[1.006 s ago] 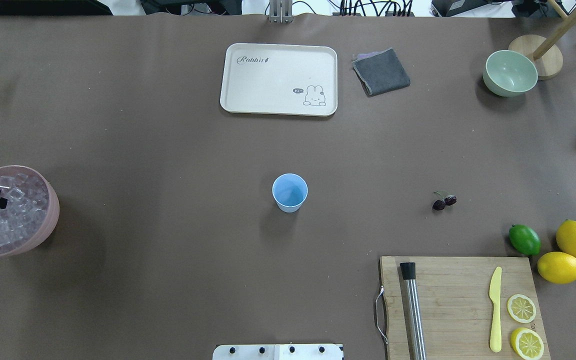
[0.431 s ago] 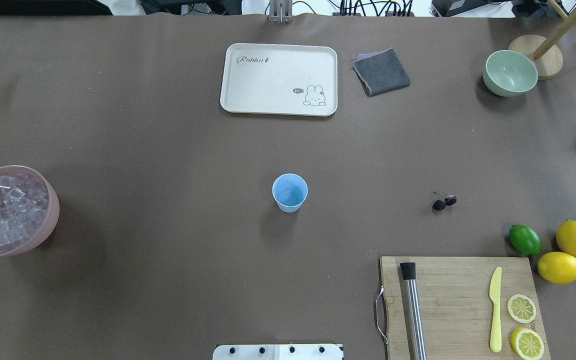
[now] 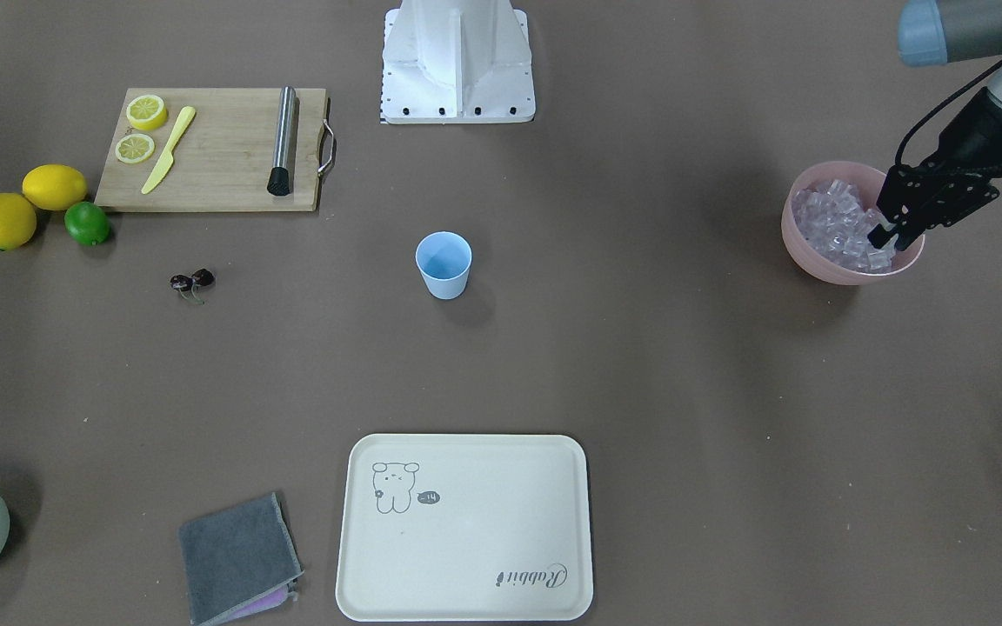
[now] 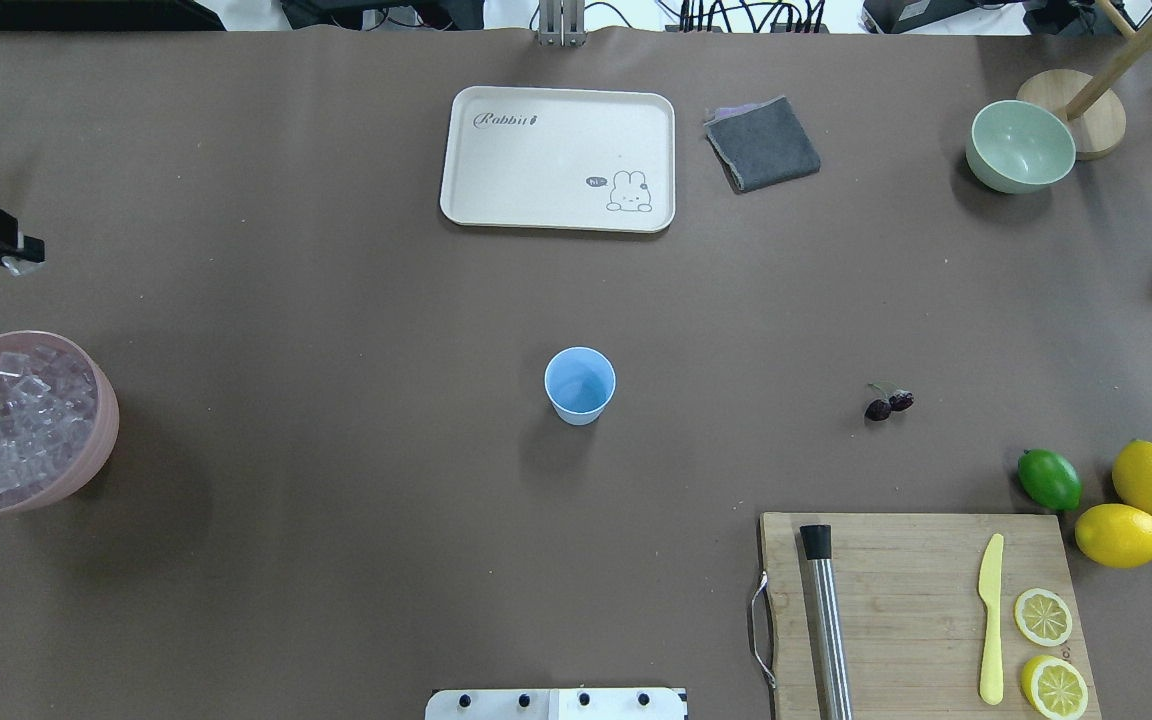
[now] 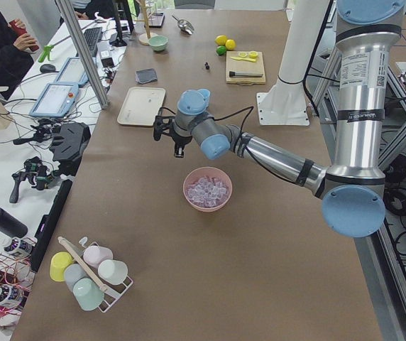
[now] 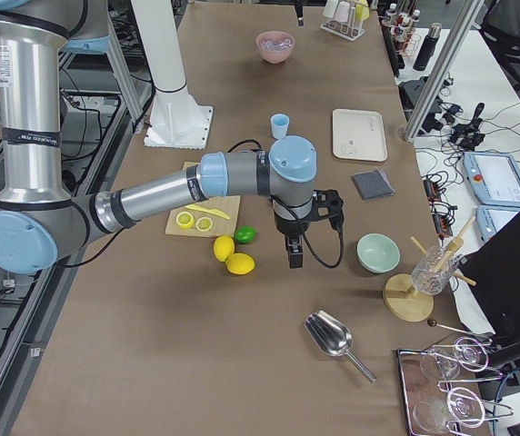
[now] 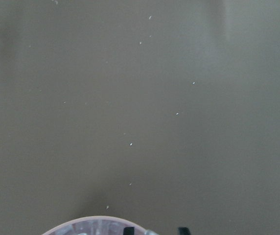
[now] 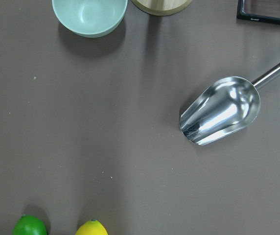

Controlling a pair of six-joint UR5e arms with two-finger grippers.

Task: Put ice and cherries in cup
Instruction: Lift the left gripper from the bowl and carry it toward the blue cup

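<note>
Hovering well left of the cup (image 4: pixel 579 385), left hand (image 3: pixel 884 235): closed, by the look of it, on one pale cube (image 4: pixel 16 265). Cup: upright, empty, lying to that hand's right. Ice (image 4: pixel 21 420): heaped in pink bowl (image 4: pixel 108 400), well left of cup. Cherries (image 4: pixel 888 404): on table (image 4: pixel 336 300), right of cup. Right hand (image 6: pixel 294 257): farther right of cup, past cherries; whether open or closed could not be told.
</note>
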